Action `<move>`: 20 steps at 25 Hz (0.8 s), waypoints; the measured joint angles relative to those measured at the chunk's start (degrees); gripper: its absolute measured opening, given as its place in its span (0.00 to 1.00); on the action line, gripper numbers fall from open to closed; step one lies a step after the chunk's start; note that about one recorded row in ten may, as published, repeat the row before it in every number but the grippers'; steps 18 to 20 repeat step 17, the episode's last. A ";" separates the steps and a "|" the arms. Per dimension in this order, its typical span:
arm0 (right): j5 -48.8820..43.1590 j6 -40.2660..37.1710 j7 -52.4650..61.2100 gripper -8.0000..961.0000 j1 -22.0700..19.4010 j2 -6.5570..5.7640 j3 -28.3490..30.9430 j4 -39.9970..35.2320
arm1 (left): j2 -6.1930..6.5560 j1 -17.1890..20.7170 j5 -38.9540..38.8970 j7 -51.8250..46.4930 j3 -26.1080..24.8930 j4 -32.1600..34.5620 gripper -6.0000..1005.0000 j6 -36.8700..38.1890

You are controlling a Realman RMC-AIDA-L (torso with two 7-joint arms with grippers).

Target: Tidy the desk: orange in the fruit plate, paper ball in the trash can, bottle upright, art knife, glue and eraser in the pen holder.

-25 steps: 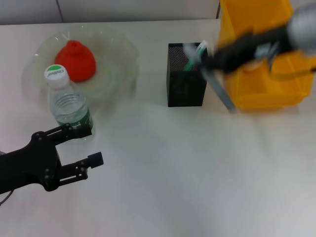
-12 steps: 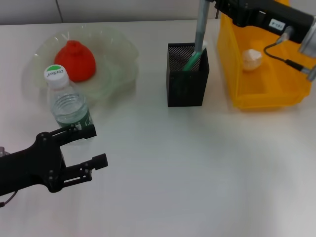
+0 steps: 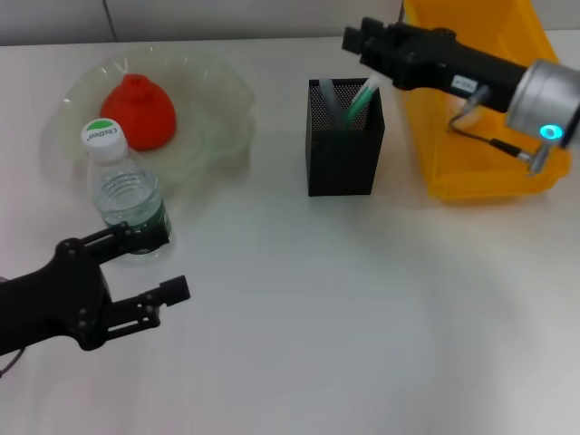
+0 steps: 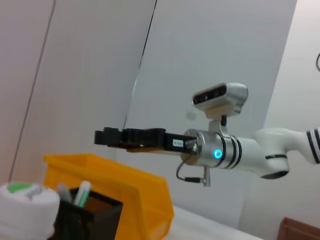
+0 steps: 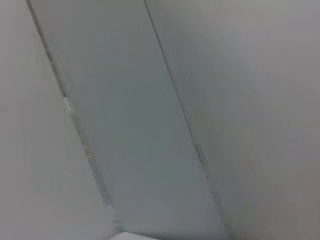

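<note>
The orange (image 3: 138,111) lies in the fruit plate (image 3: 222,95) at the far left. Just in front stands the bottle (image 3: 127,195), upright, its cap (image 4: 22,200) also close in the left wrist view. My left gripper (image 3: 170,264) hovers open beside the bottle's base, holding nothing. The pen holder (image 3: 343,154) holds the grey art knife (image 3: 326,98) and a green-and-white glue stick (image 3: 361,95). My right gripper (image 3: 360,34) hangs just above the holder, slightly open and empty. The yellow trash can (image 3: 480,163) stands at the right. The paper ball is partly hidden behind my right arm. The eraser is out of view.
My right arm (image 3: 471,77) stretches across the trash can's top towards the holder, and shows in the left wrist view (image 4: 220,150) above the trash can (image 4: 120,187). White tabletop (image 3: 362,308) fills the front half. The right wrist view shows only a grey wall.
My right gripper swung the art knife from in front of the trash can to above the pen holder, lowered it in and let go. My left arm barely shifted.
</note>
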 joint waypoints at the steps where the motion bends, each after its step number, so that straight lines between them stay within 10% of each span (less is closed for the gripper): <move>1: -0.91 -2.22 1.76 0.27 -1.03 -0.64 0.02 -1.91 | 0.00 0.00 0.00 0.00 0.00 0.00 0.77 0.00; 9: -12.53 -33.58 6.64 0.48 -7.76 -7.00 2.48 -9.56 | 3.31 -1.30 0.38 -3.38 1.28 0.04 0.77 3.77; 12: -20.73 -47.40 -0.31 0.60 -10.90 -6.39 6.20 -7.02 | 4.52 -1.91 0.76 -4.95 2.57 0.43 0.77 5.31; 20: -22.23 -49.16 -7.12 0.73 -14.23 -4.32 6.67 -6.01 | 5.25 -2.44 0.91 -6.74 6.06 1.91 0.77 6.06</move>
